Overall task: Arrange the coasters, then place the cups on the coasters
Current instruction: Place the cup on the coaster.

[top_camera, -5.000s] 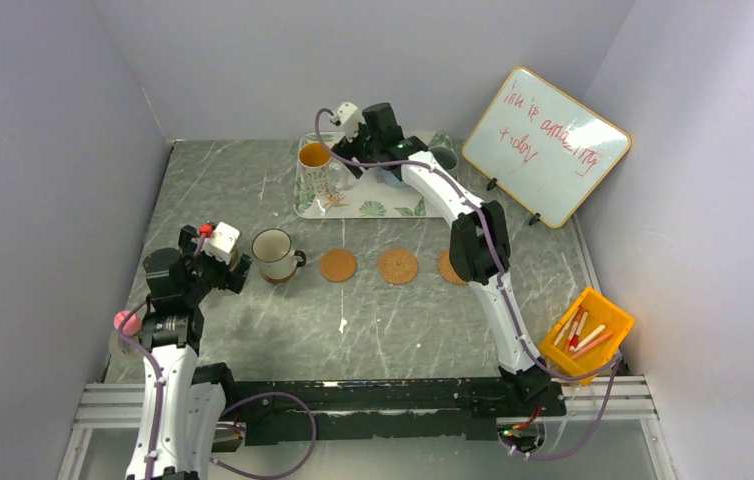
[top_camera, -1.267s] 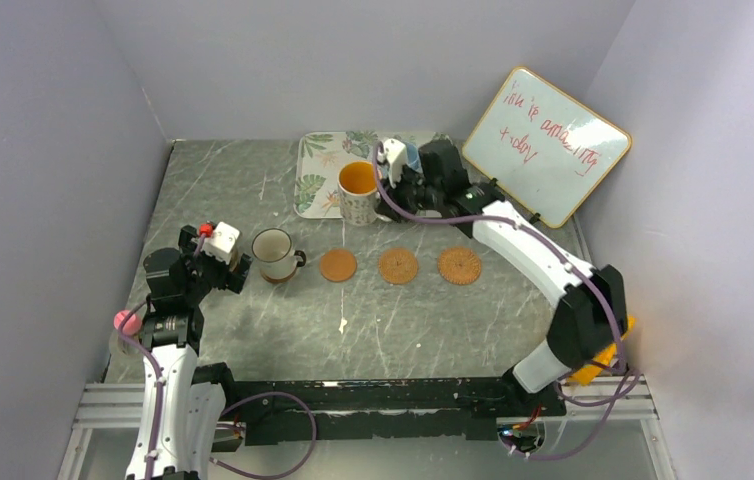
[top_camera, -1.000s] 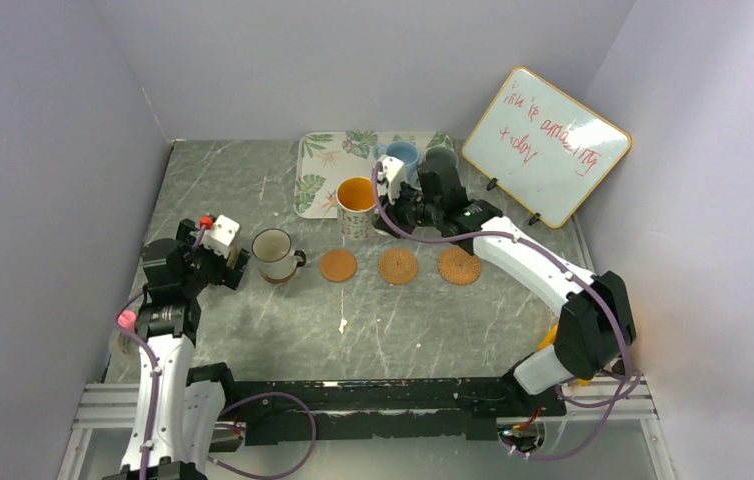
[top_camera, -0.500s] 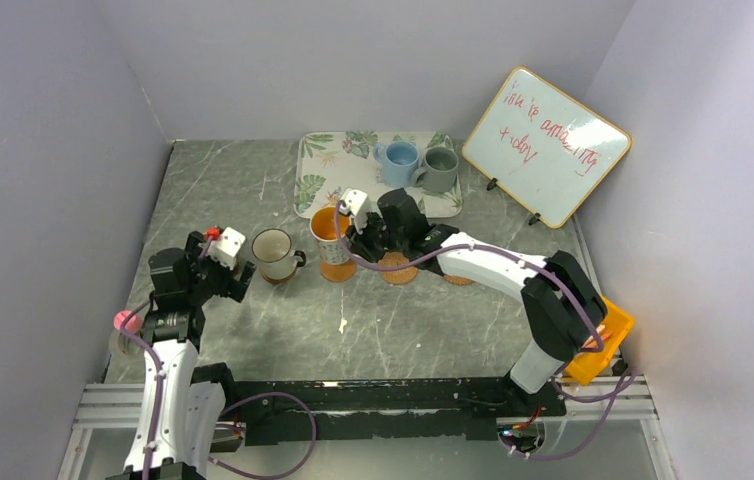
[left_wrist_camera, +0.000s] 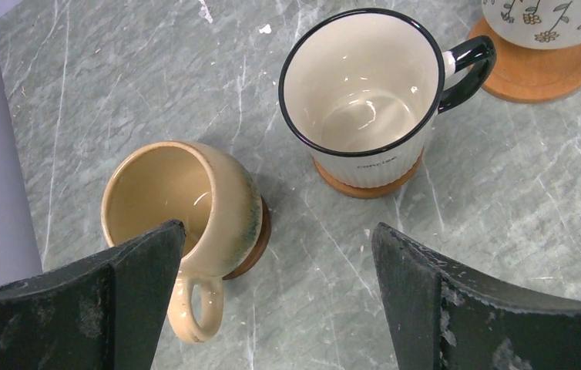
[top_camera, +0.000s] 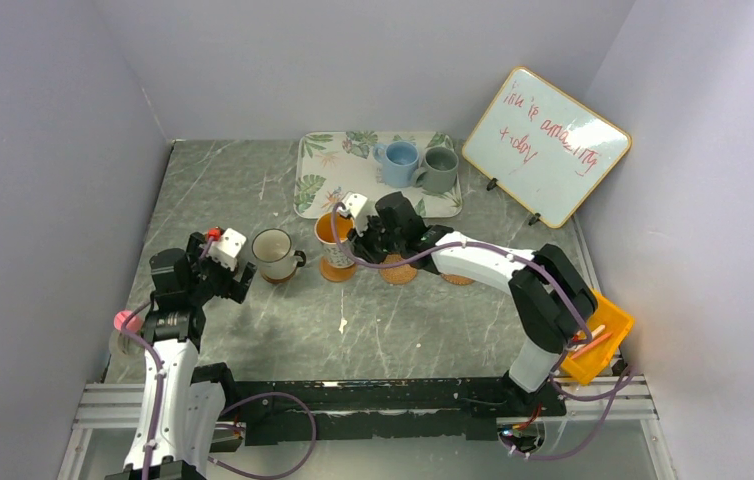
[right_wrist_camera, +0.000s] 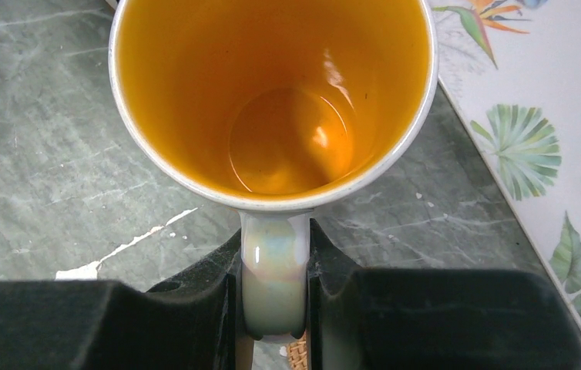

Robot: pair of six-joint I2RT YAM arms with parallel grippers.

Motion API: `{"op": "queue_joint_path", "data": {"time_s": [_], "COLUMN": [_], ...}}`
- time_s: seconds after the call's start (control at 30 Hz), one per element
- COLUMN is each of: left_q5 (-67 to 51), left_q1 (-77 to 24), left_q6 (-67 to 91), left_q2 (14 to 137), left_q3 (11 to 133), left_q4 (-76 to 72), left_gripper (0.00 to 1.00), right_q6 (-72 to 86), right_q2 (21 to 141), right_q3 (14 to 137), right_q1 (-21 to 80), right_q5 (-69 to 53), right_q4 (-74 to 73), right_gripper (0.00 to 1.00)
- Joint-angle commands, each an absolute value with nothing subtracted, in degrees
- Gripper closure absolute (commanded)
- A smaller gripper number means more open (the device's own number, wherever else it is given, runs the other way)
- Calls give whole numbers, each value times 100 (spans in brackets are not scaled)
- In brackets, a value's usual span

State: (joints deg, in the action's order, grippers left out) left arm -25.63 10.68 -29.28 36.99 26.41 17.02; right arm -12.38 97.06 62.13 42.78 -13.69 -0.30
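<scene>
My right gripper (right_wrist_camera: 274,271) is shut on the handle of the patterned cup (right_wrist_camera: 272,100) with the orange inside. That cup (top_camera: 331,246) sits upright over a smooth coaster (left_wrist_camera: 538,71); contact is unclear. A white, dark-rimmed cup (left_wrist_camera: 361,100) stands on a brown coaster (left_wrist_camera: 364,187). The tan cup (left_wrist_camera: 183,202) rests on a dark coaster (left_wrist_camera: 250,250). My left gripper (left_wrist_camera: 276,254) hangs open above the two, holding nothing. Blue cup (top_camera: 398,160) and grey-green cup (top_camera: 440,169) stand on the tray. My right arm partly covers two woven coasters (top_camera: 399,272) (top_camera: 459,277).
The leaf-print tray (top_camera: 338,185) lies at the back centre. A whiteboard (top_camera: 545,145) leans at the back right. A yellow bin (top_camera: 590,338) of pens sits by the right arm's base. A small white scrap (top_camera: 342,325) lies on the marble table.
My right arm has carried the patterned cup from the left end of the tray, forward, down to the smooth coaster. The left arm has barely shifted and stays open.
</scene>
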Motion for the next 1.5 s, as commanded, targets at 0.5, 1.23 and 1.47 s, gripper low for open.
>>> {"op": "queue_joint_path", "data": {"time_s": [0.5, 1.23, 1.47], "left_q5": [-2680, -2714, -2713], "left_q1": [1098, 1099, 1099], "left_q6": [-2943, -2952, -2955], "left_q2": [3639, 3613, 3612], "left_q3": [2587, 2583, 2575], "left_q4": [1529, 1536, 1536], "left_gripper": [4, 4, 4], "right_q6": [-1028, -1089, -1107], "right_q2": [9670, 9791, 9791], "right_q3": [6171, 6077, 6042], "right_q1": [4157, 4158, 4163], "right_q5": [-2054, -2214, -2171], "right_q4": [1172, 1261, 1315], "right_gripper": [100, 100, 100]}}
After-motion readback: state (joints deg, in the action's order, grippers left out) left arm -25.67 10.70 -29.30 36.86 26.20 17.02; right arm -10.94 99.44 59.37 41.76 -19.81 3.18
